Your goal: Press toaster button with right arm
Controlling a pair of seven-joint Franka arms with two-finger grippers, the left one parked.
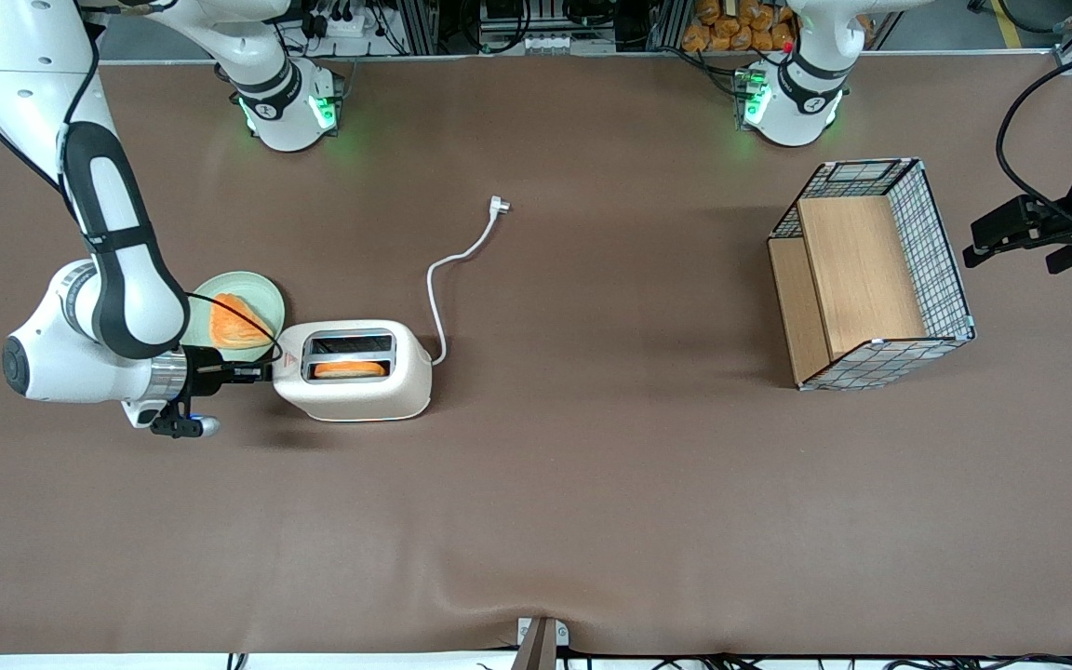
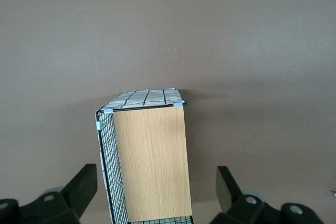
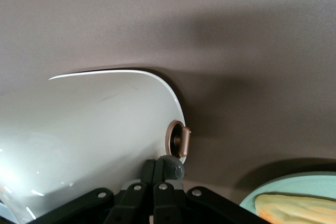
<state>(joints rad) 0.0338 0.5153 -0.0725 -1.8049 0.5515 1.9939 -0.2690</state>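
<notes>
The cream-white toaster (image 1: 355,383) stands on the brown table with an orange slice in the slot nearer the front camera. Its red triangle mark (image 1: 289,357) is at the narrow end facing the right arm (image 1: 117,279). The slim black gripper (image 1: 260,372) points steeply down against that end, shut with nothing between its fingers. In the right wrist view the toaster's pale body (image 3: 94,124) fills much of the picture. There the gripper (image 3: 156,164) has its closed tips beside the toaster button (image 3: 172,168), a round grey nub, and touches it. A copper knob (image 3: 181,140) sits just past the nub.
A pale green plate (image 1: 257,287) with an orange bread slice (image 1: 234,321) lies beside the gripper, farther from the front camera. The white cord (image 1: 443,279) runs from the toaster to its plug (image 1: 498,206). A wire basket with wooden boards (image 1: 871,274) (image 2: 149,161) stands toward the parked arm's end.
</notes>
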